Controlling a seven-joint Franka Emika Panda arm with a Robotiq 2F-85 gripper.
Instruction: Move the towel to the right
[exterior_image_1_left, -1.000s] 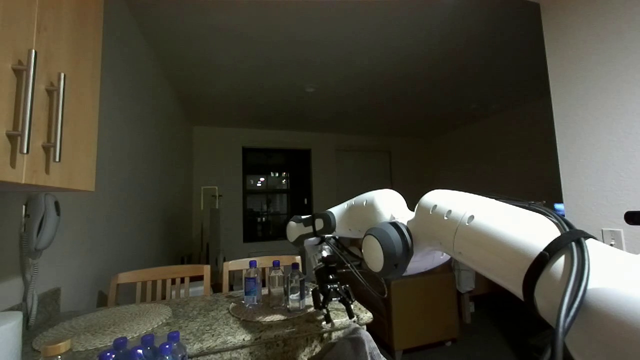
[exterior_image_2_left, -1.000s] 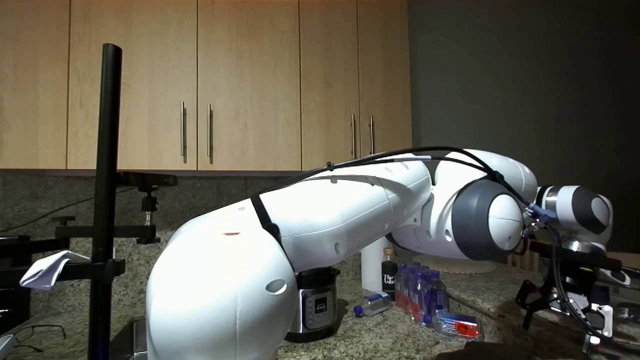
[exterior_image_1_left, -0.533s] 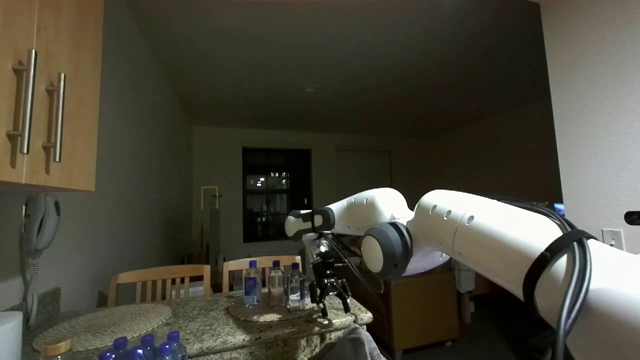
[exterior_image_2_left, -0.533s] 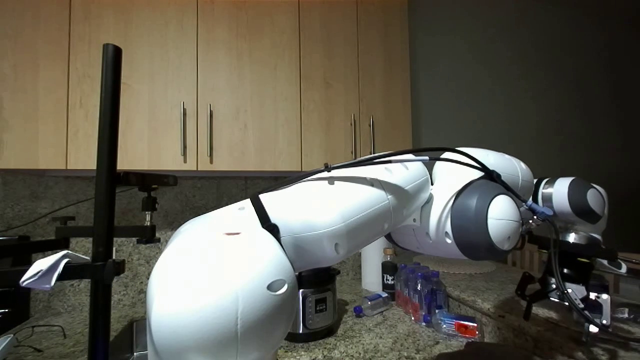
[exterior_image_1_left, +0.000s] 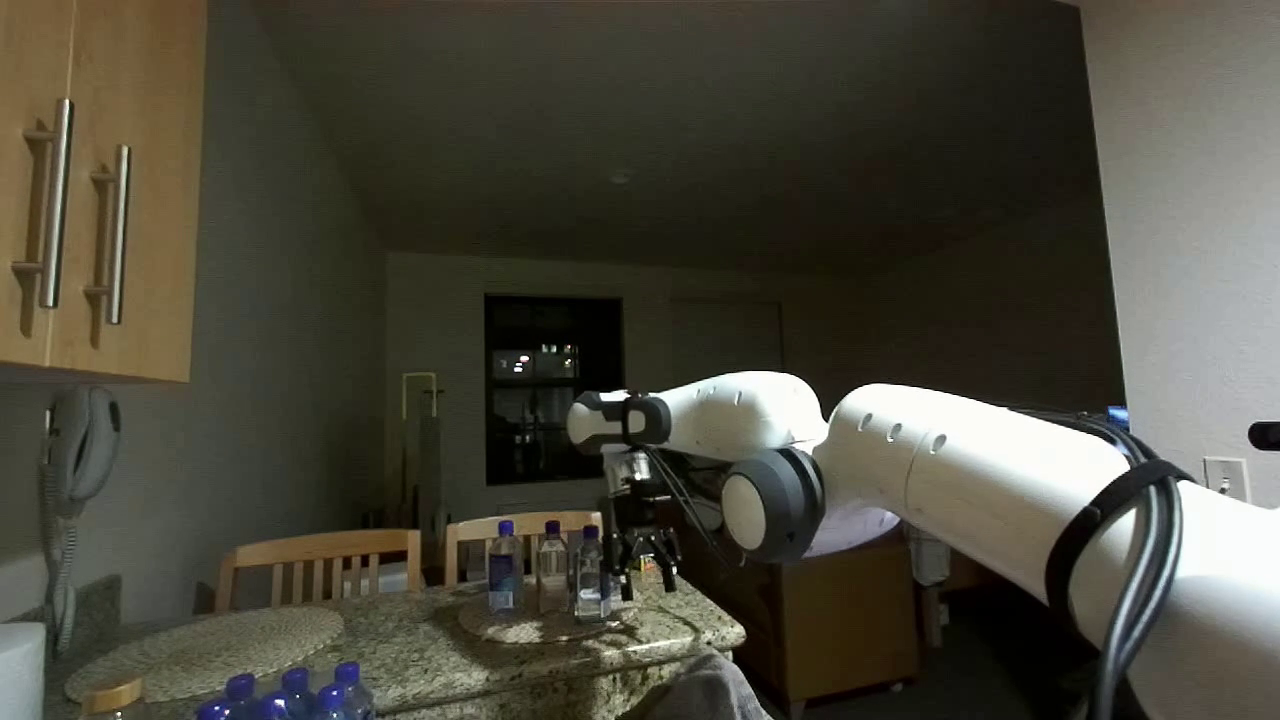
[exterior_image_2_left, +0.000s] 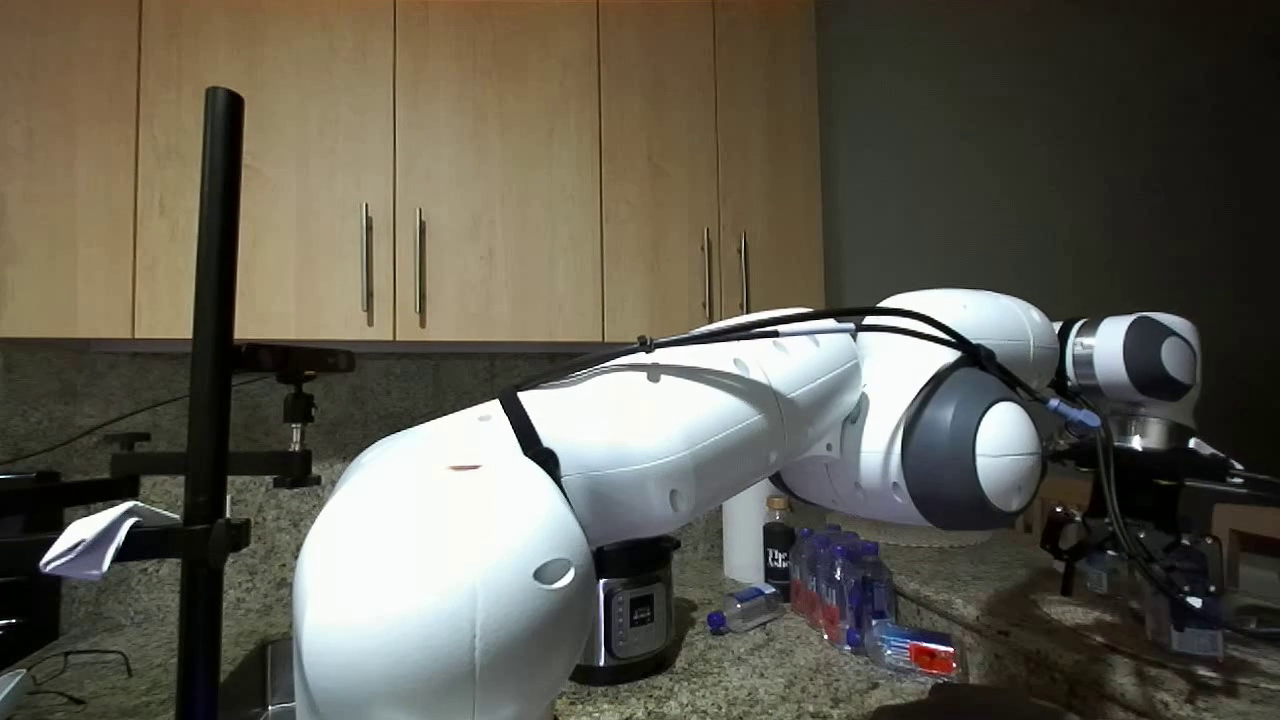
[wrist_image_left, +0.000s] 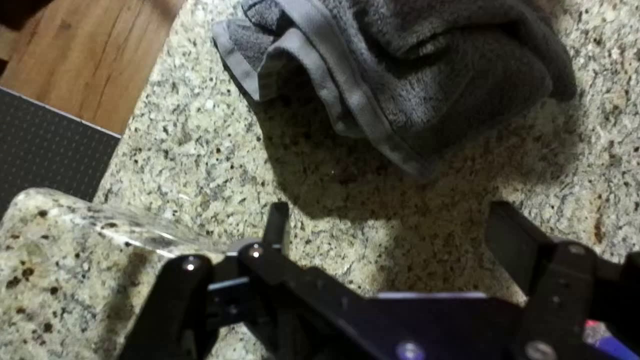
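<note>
White robot arm (exterior_image_1_left: 960, 470) stretched out, wrist bent, gripper (wrist_image_left: 392, 220) pointing down near upright bottles (exterior_image_1_left: 553, 580), fingers (wrist_image_left: 512, 245) spread wide apart, gray towel (wrist_image_left: 415, 75) crumpled on the speckled counter (wrist_image_left: 190, 150), beyond the fingertips in the wrist view

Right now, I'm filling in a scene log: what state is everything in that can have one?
Gripper: open, empty
Towel: rumpled on the counter, apart from the gripper
Three bottles on the woven mat: upright, capped
Clustered bottles: upright
Loose blue-labelled bottle: on its side, capped
Loose red-and-blue-labelled bottle: on its side
Wooden-lidded bottle: upright, lid on
Cabinet doors: shut
Phone handset: hung up
</note>
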